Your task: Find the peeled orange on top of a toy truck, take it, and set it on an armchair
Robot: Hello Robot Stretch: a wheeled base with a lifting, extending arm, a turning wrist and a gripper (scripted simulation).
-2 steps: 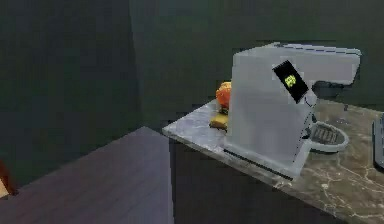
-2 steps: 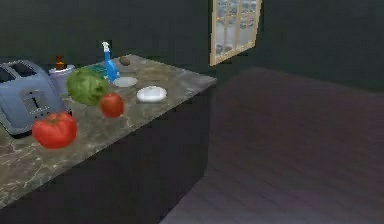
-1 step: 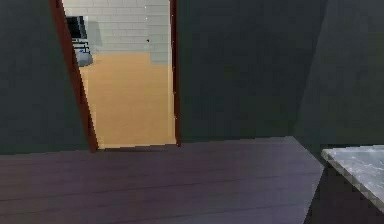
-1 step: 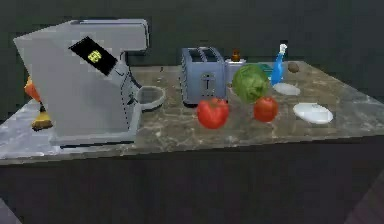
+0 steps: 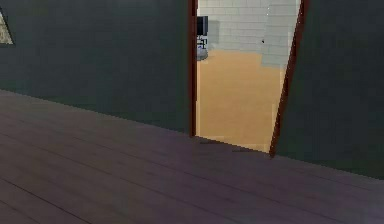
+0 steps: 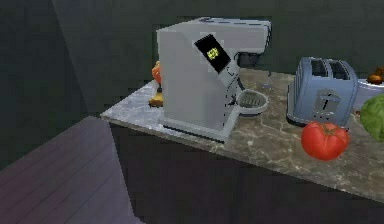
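Note:
In the arm side view a small orange-red thing (image 6: 157,72) peeks out from behind a large grey coffee machine (image 6: 205,78), with a small yellow-brown thing (image 6: 157,99) on the counter below it; their shapes are too small to tell. The forward view looks at a dark wall with a doorway (image 5: 243,75).
A marble counter (image 6: 250,150) carries the coffee machine, a silver toaster (image 6: 322,90), a red tomato (image 6: 325,140) and a green vegetable (image 6: 374,117). The red-framed doorway opens onto a room with a tan floor (image 5: 235,95) and a dark chair (image 5: 203,32). Dark purple plank floor (image 5: 110,170) lies ahead.

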